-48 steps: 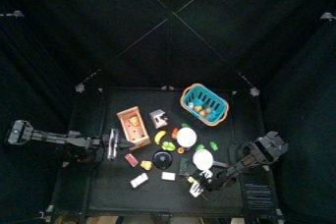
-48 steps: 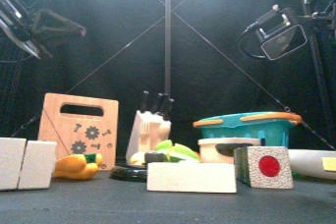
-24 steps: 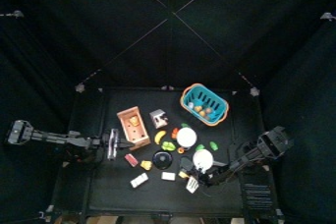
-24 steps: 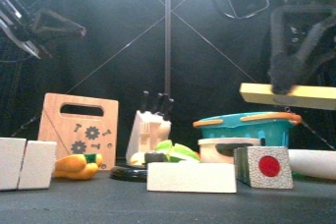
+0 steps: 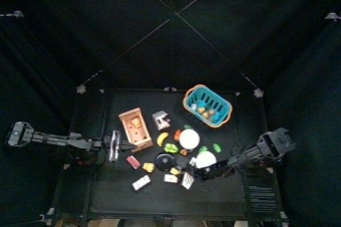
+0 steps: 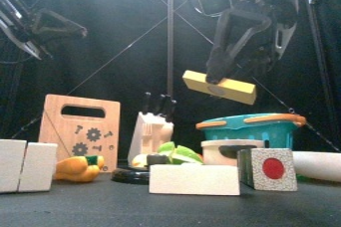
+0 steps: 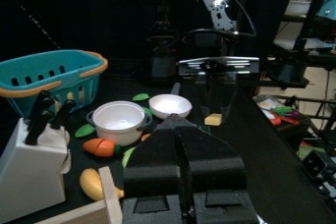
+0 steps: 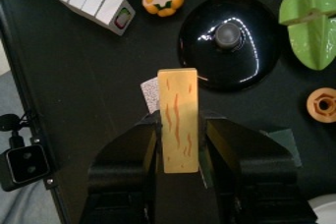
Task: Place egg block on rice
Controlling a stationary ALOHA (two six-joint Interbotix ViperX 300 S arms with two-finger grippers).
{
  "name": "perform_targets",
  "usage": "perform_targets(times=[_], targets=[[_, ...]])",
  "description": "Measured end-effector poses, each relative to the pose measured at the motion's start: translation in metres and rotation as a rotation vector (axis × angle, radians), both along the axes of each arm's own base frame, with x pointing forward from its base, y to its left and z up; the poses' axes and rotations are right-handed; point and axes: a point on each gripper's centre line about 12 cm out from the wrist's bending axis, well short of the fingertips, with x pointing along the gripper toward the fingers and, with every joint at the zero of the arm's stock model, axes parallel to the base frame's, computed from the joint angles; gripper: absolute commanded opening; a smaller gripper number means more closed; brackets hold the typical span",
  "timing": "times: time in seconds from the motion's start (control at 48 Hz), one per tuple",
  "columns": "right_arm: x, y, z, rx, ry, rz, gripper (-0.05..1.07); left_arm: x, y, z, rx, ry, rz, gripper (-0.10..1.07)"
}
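Right gripper (image 8: 179,159): your jaws are clamped on the egg block (image 8: 178,120), one on each long side; the front view shows the same grip high above the table.
Egg block: a flat yellow slab, held in the air and tilted in the front view (image 6: 220,87), its lower end toward your right arm's side.
Below the block: in the right wrist view you look down on a black domed lid (image 8: 227,41); a speckled white block peeks out just beside the slab.
Rice: the long white block (image 6: 194,179) lies at the table's front, bare on top, well below the held slab.
Near the rice: a white cube with a red dot (image 6: 272,168) stands just beside it, toward your right arm's side.
Farther out: the teal basket (image 6: 252,129) sits behind the cube; the wooden board (image 6: 78,126) stands upright on the other side, with two white blocks (image 6: 27,165) at the front edge near it.
Left gripper (image 7: 184,130): your resting arm hangs over its own side of the table, jaws pressed together with nothing between them.
Ahead of the left gripper: two white bowls (image 7: 120,118) and the basket.
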Motion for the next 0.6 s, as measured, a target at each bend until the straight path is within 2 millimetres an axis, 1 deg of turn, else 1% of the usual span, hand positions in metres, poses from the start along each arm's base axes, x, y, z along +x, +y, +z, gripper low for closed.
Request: perform_targets(times=[0.25,0.396,0.604], targets=[[0.015,0.005,-0.009,-0.036,0.044,0.069,0.62,0.0,0.0,0.0,0.0,0.0,0.002,0.2],[0.022,0.009,-0.012,-0.052,0.067,0.11,0.62,-0.001,0.0,-0.001,0.0,0.002,0.002,0.2],[0.028,0.012,-0.022,-0.077,0.111,0.165,0.62,-0.001,0.0,-0.001,0.0,0.002,0.002,0.2]])
